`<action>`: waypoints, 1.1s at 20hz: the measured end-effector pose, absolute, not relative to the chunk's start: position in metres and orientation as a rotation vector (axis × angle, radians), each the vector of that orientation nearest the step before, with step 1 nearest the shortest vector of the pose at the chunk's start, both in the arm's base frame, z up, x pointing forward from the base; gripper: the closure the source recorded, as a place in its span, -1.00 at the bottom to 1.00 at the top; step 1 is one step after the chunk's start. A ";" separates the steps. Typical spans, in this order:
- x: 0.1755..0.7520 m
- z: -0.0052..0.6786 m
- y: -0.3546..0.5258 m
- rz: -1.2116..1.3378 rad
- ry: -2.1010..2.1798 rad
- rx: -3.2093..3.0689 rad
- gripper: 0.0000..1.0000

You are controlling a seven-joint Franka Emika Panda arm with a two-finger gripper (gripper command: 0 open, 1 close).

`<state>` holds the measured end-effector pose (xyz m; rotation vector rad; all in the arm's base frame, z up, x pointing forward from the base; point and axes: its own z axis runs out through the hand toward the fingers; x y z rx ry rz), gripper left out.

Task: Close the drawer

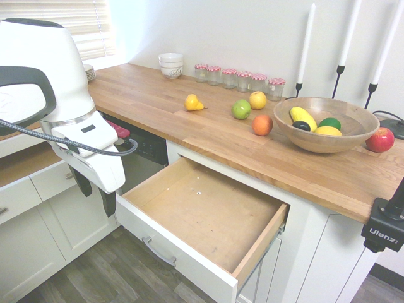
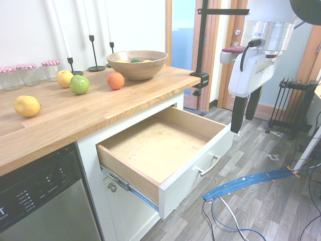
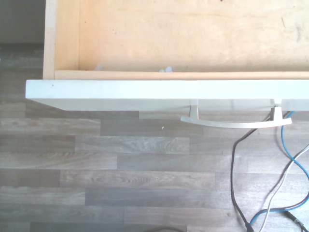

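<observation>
First exterior view: my jaws [image 1: 95, 192] hang spread and empty, pointing down at the floor, just beside the left front corner of the drawer [image 1: 202, 208], which stands pulled well out from under the wooden tabletop [image 1: 189, 129], its plywood bottom bare and its silver bar handle [image 1: 158, 252] facing the grey plank floor [image 1: 120, 271]. On the tabletop sit a wooden bowl [image 1: 325, 123] of fruit, a red apple [image 1: 380, 139], an orange [image 1: 262, 124], a green apple [image 1: 241, 109], a yellow apple [image 1: 257, 100], a yellow pear-shaped fruit [image 1: 193, 103], a row of red-lidded jars [image 1: 240, 77] and stacked white bowls [image 1: 171, 64]. Second exterior view: from the opposite side, my two dark fingers [image 2: 239, 114] stand apart, clear of the drawer and out in front of it, touching nothing; the drawer juts out beside a black dishwasher [image 2: 40, 201], with the bowl, orange, green apple and a yellow pear on the tabletop above. Wrist view: looking straight down, the white top edge of the drawer front [image 3: 164, 89] runs across the picture, the plywood interior [image 3: 193, 34] on one side of it, the handle [image 3: 236, 122] and the floor planks [image 3: 120, 179] on the other.
</observation>
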<state>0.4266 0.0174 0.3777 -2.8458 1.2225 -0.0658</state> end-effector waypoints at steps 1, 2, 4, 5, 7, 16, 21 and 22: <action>0.427 0.377 0.017 -0.065 1.223 -2.846 -1.00; 0.427 0.377 0.017 -0.065 1.223 -2.846 -1.00; 0.426 0.377 0.017 -0.066 1.223 -2.846 -1.00; 0.426 0.376 0.017 -0.067 1.223 -2.845 -1.00; 0.425 0.373 0.015 -0.076 1.227 -2.846 -1.00; 0.429 0.310 -0.016 -0.084 1.261 -2.884 -1.00; 0.433 0.263 -0.029 -0.052 1.258 -2.916 -1.00; 0.433 0.255 -0.031 -0.046 1.261 -2.919 -1.00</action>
